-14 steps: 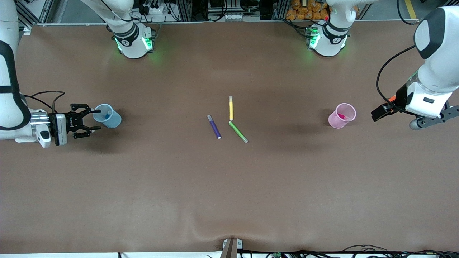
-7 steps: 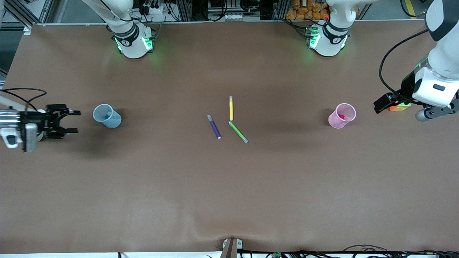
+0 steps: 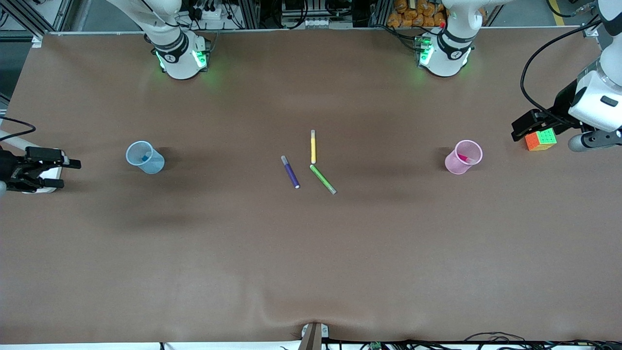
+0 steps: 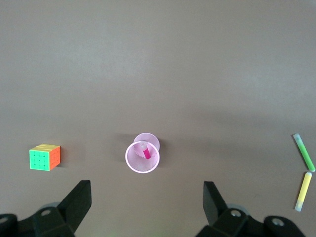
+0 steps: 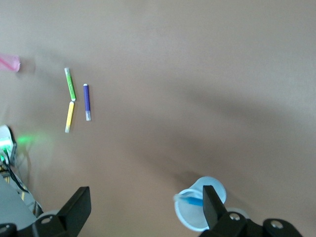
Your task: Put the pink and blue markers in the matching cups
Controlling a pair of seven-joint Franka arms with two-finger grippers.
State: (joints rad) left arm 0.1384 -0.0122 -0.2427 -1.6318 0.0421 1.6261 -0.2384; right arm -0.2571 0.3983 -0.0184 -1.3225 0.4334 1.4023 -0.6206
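A robotics lab: two white arm bases [image 3: 181,56] with green status lights are bolted at one edge of a brown covered surface [image 3: 311,253], with aluminium framing [image 3: 43,14] and cable bundles [image 3: 311,14] just past that edge.

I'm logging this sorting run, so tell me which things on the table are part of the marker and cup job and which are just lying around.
Part of the job:
- magenta-pink marker, inside the translucent pink plastic cup
- bright blue marker, inside the translucent light blue plastic cup

Just lying about:
- dark purple marker
- yellow marker
- green marker
- multicoloured puzzle cube
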